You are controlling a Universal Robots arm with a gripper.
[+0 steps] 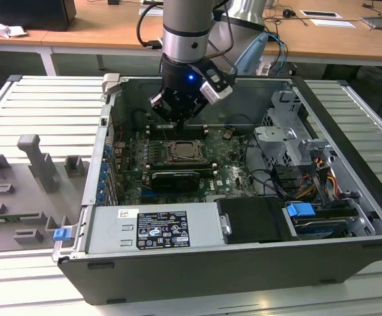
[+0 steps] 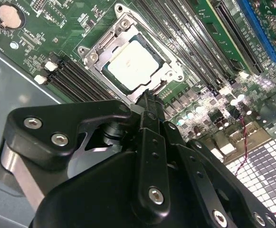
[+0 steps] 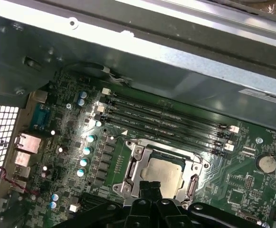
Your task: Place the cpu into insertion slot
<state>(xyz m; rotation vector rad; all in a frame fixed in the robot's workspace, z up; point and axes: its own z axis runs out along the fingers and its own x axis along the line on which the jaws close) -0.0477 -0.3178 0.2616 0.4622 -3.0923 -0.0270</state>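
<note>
The cpu [image 2: 133, 64] is a pale silver square chip lying flat inside the insertion slot [image 2: 97, 47], a socket with a shiny metal frame on the green motherboard. In the first wrist view the cpu [image 3: 165, 172] also sits in the insertion slot [image 3: 134, 167]. The exterior view has the cpu [image 1: 183, 151] in the middle of the open computer case. My gripper [image 1: 177, 110] hangs above the board, just behind the socket. Its black fingers come together at the tip, shut on nothing. In both wrist views the gripper [image 2: 149, 95] [image 3: 151, 187] has its tip by the chip's edge.
Long black memory slots [image 3: 166, 118] run beside the socket. A black graphics card [image 1: 174, 178] lies in front of it. A power supply [image 1: 154, 227], a drive cage [image 1: 289, 141] and cables fill the case. Grey fixtures [image 1: 39, 164] stand on the exterior view's left.
</note>
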